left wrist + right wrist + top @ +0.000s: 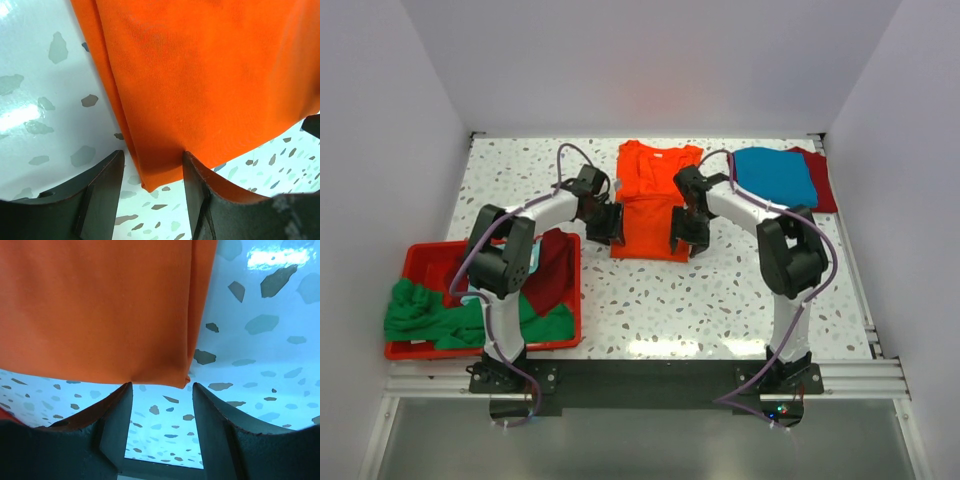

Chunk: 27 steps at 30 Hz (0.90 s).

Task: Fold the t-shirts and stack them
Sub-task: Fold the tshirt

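Top view: orange shirt (652,200) lies flat in the far middle of the speckled surface (650,300), narrow oblong shape, collar to the far side, hem toward the arms; left claw (605,225) at its near left corner, right claw (688,232) at its near right corner, both low at the cloth; blue shirt (775,175) folded at the far right, lying over a dark red shirt (823,180) that shows at its right edge; red bin (420,262) at the near left beside the left arm, green shirt (420,315) bunched and hanging over its left rim, dark red cloth (555,270) inside it. Left wrist view: left claw (152,157) is spread apart, orange shirt (210,75) corner sits in the gap between the two fingers (102,195), not pinched, surface (45,100) on the left. Right wrist view: right claw (161,386) also spread wide, orange shirt (100,305) corner ends just beyond the fingertips (212,410), not clamped, surface (260,365) on the right and below the hem
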Each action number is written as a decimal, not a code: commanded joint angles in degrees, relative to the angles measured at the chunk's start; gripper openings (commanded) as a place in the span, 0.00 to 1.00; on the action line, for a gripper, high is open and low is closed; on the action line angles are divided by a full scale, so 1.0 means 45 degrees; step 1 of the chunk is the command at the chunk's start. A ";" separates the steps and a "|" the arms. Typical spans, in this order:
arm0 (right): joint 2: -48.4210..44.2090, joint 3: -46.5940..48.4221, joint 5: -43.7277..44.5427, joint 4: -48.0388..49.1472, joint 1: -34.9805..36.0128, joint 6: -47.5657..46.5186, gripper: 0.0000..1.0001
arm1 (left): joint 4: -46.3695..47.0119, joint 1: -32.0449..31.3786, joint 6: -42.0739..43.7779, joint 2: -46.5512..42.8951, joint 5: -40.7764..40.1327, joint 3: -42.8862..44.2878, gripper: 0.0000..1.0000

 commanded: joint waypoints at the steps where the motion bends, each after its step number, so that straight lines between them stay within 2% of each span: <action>1: -0.0766 -0.0257 -0.0290 0.0671 -0.0010 0.0370 0.54 | -0.0667 -0.0058 0.0433 -0.0430 0.0122 -0.0380 0.55; 14: -0.0884 -0.1819 -0.0076 0.1412 0.0009 0.0721 0.47 | -0.0648 -0.0058 0.0531 -0.1348 0.0121 -0.1025 0.55; 23: -0.0318 -0.1547 0.0178 0.1784 -0.0010 0.0449 0.34 | -0.0843 -0.0058 0.0550 -0.1232 -0.0113 -0.1065 0.54; 27: -0.0239 -0.1546 0.0198 0.1746 -0.0010 0.0389 0.28 | -0.0902 -0.0078 0.0550 -0.1017 -0.0210 -0.1084 0.50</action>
